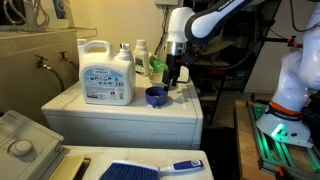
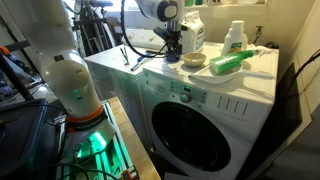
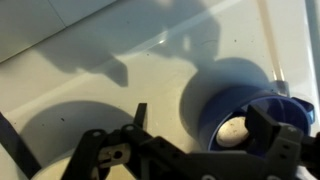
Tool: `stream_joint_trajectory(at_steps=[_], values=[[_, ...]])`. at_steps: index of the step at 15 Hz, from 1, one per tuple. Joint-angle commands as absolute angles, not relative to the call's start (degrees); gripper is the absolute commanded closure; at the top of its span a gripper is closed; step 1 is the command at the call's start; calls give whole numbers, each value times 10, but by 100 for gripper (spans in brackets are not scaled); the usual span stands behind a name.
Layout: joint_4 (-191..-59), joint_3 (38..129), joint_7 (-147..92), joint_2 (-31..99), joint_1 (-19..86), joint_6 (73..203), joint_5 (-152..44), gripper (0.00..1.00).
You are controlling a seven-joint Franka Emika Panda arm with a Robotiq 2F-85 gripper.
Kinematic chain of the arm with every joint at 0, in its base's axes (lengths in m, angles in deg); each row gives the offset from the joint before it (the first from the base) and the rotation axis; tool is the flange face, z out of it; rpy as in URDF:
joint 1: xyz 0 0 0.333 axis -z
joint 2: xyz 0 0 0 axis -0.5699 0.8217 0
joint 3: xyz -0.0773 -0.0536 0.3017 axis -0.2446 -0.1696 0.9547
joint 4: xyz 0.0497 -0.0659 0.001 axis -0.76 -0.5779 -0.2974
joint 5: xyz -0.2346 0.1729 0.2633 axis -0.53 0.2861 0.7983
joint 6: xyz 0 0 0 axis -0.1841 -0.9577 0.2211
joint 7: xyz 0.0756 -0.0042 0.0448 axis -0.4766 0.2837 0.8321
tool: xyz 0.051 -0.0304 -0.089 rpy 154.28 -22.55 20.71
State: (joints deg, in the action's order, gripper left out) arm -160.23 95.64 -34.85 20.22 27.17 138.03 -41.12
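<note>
The arm [image 1: 215, 20] reaches in from above, its white links bending at the wrist so that the gripper [image 1: 172, 78] points straight down over the top of the washing machine [image 1: 120, 115]. In an exterior view the gripper [image 2: 172, 48] hangs low above the lid, close in front of the detergent jug [image 2: 192, 35]. The wrist view shows its dark fingers [image 3: 140, 112] spread well apart with nothing between them but the blue cup's near wall and the white lid, so the gripper [image 3: 200, 135] is wide and empty.

The blue cup [image 1: 156, 96] stands upright on the lid under the gripper, its near wall between the open fingers. In the wrist view the blue cup [image 3: 262, 118] sits by one finger, with a small white lump [image 3: 233, 130] inside.

The big white detergent jug [image 1: 107, 72] carries a blue label, its writing too small to read. Behind it stands one smaller bottle [image 1: 141, 52], and a green bottle [image 2: 228, 63] lies on its side; their labels cannot be read either
</note>
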Motion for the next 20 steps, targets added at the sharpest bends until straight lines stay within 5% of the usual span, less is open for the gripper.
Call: stream_joint_trajectory(at_steps=[1,3,5,14,20], values=[[-1587,956,-344,220,272,1381,-366,0],[-1580,956,-348,231,272,1382,-355,0],[-1576,955,-353,240,271,1384,-359,26],[-1561,955,-348,244,269,1361,-374,96],[-1530,956,-340,211,267,1268,-390,98]])
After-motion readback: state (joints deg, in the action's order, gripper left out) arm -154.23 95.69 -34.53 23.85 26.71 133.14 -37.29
